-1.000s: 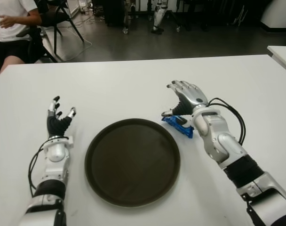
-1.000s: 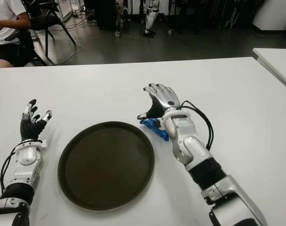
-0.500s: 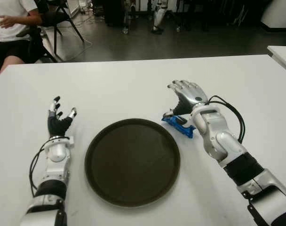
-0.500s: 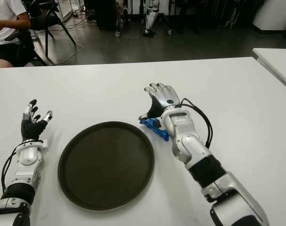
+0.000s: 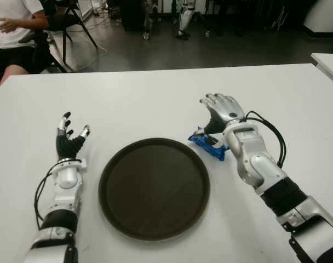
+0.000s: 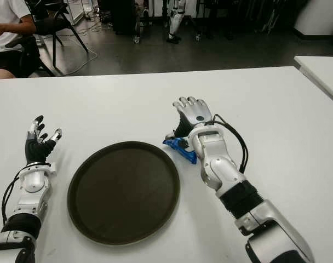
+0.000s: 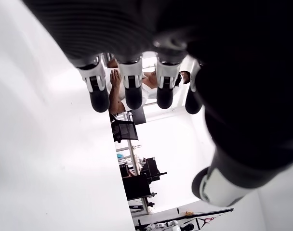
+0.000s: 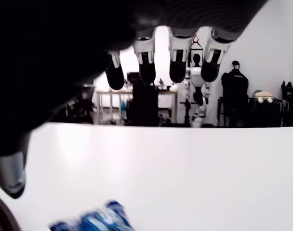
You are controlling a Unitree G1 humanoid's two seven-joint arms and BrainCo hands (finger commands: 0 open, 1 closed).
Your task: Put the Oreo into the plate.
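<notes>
Oreo packet (image 5: 208, 145), a small blue wrapper, is lying on the white table (image 5: 155, 98) just beside the right edge of the plate (image 5: 154, 187), outside it. That plate, a round dark tray, is sitting between the two arms and is holding nothing.

Reaching forward over the table, the right hand (image 5: 221, 109) is hovering at the packet's far side with the back of the hand facing up. Its four fingers (image 8: 178, 60) are stretching out straight and its thumb is hanging down toward the wrapper; nothing is being gripped. Whether the thumb tip is touching the packet is hard to tell, since the wrist and forearm are covering the packet's right end in both eye views. In the right wrist view only a strip of the blue wrapper is peeking in at the picture's edge.

To the left of the plate, well apart from it, the left hand (image 5: 68, 137) is showing with fingers pointing up, spread and holding nothing.

Beyond the table's far left corner a seated person (image 5: 13, 33) is showing, partly cut off.
</notes>
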